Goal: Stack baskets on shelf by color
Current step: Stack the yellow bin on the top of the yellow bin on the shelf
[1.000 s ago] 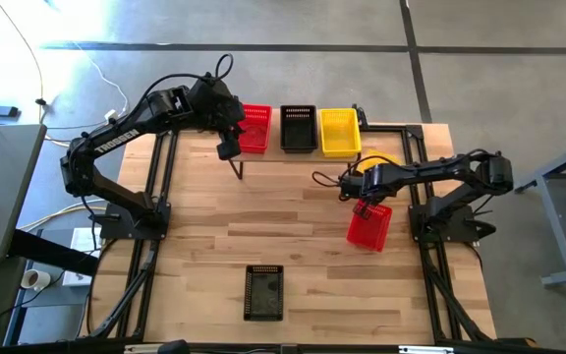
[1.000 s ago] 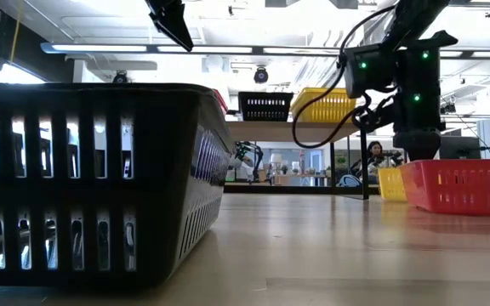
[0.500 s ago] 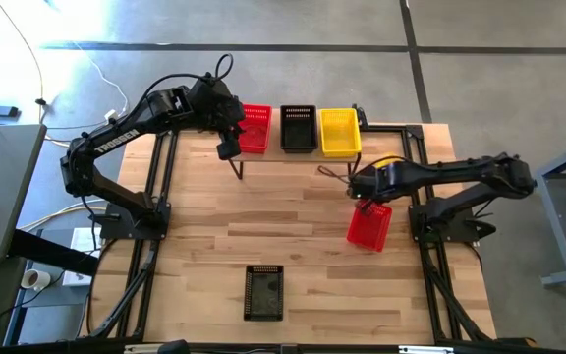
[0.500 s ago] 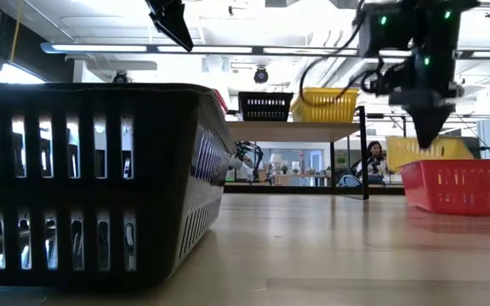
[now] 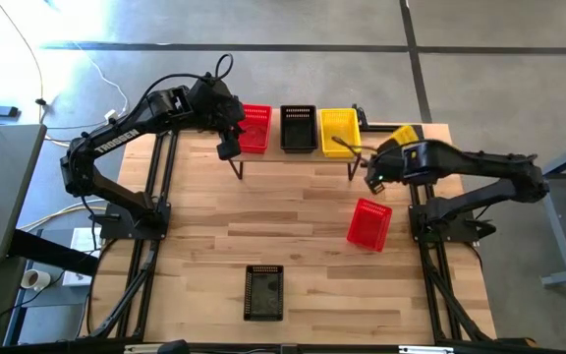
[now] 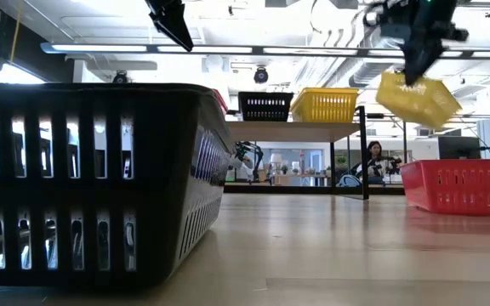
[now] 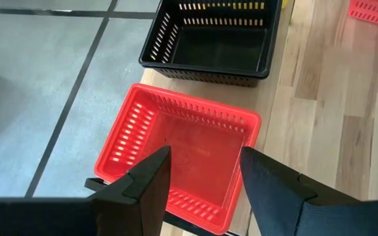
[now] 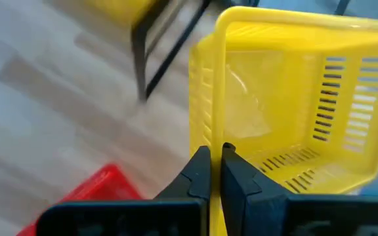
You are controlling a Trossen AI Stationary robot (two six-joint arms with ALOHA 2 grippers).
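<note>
On the shelf (image 5: 352,155) at the far edge stand a red basket (image 5: 254,128), a black basket (image 5: 298,128) and a yellow basket (image 5: 339,131). My left gripper (image 7: 205,157) is open and hovers above the red shelf basket (image 7: 182,154), touching nothing. My right gripper (image 8: 215,152) is shut on another yellow basket (image 8: 294,98), held high right of the shelf (image 6: 417,98). A red basket (image 5: 369,224) rests on the table by its bottom, and a black basket (image 5: 263,292) sits near the near edge. My right gripper pinches the yellow basket's rim (image 8: 210,134) on one side wall, one finger inside the basket and one outside. The fingers come from above, pointing down. The basket is lifted clear of the table and hangs tilted below the gripper (image 6: 415,68).
The black basket (image 6: 92,178) fills the low view's left half. The shelf's thin black legs (image 5: 239,167) stand on the table. Bare wood lies between the shelf and the near black basket. A person (image 6: 373,157) sits far off in the room behind.
My right gripper has risen and moved toward the far right corner, carrying the yellow basket with it. The basket stood on the table by the red basket and now hangs tilted, well above the table. The red basket has stayed in place.
</note>
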